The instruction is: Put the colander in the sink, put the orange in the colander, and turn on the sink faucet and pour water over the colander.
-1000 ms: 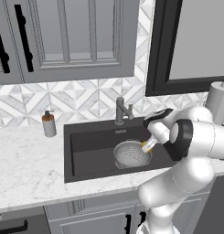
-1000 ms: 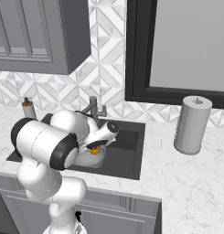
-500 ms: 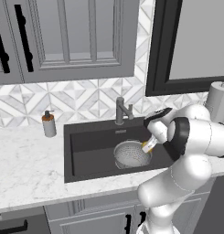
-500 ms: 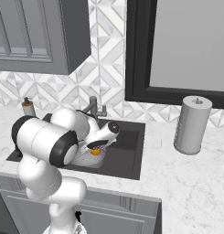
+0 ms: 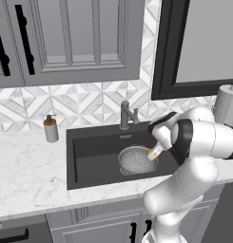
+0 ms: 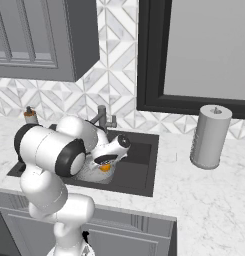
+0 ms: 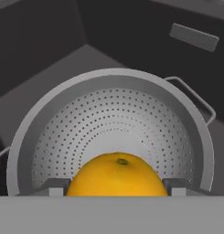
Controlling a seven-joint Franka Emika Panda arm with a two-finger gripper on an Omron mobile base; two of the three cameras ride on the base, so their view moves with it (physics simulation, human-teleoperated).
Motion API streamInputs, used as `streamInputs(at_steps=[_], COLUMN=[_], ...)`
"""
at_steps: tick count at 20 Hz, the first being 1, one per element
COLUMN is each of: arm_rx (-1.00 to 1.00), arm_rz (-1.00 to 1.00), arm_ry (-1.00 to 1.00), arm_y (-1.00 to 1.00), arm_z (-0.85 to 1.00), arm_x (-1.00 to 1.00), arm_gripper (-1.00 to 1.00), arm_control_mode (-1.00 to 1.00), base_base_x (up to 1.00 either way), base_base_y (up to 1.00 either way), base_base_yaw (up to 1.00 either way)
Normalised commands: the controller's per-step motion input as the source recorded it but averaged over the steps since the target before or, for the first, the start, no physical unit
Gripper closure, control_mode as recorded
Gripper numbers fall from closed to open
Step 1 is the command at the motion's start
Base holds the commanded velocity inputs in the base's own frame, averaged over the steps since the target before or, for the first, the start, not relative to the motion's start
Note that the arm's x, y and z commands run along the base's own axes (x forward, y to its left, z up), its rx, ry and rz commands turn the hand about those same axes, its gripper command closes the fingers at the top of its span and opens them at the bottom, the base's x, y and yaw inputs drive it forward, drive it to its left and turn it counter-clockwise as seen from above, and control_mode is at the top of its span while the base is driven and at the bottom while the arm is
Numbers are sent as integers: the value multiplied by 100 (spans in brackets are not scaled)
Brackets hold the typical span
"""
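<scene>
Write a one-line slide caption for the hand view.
Gripper holding the orange over the colander sitting in the dark sink.

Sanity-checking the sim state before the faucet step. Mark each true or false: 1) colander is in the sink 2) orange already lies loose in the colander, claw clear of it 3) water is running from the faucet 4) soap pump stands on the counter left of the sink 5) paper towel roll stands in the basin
1) True: the colander sits in the sink.
2) False: the orange is between the fingers of the claw, held over the colander bowl.
3) False: no stream comes from the sink faucet.
4) True: the soap pump stands on the counter left of the sink.
5) False: the paper towel roll stands on the counter, right of the sink.
</scene>
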Motion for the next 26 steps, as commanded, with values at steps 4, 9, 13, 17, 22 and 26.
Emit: streamInputs(at_steps=[4, 9, 13, 17, 22, 26], arm_rx=[-6, -8, -7, -5, -3, -2], arm_rz=[0, 0, 0, 0, 0, 0], arm_ry=[-3, -7, -3, -1, 0, 0], arm_y=[5, 3, 0, 0, 0, 0], arm_z=[-18, -20, -14, -16, -16, -14], arm_x=[0, 6, 16, 22, 14, 10], arm_gripper=[100, 100, 100, 100, 100, 100], arm_control_mode=[-100, -100, -100, -100, -100, -100], base_base_x=[0, 0, 0, 0, 0, 0], base_base_y=[0, 0, 0, 0, 0, 0], base_base_yaw=[0, 0, 0, 0, 0, 0])
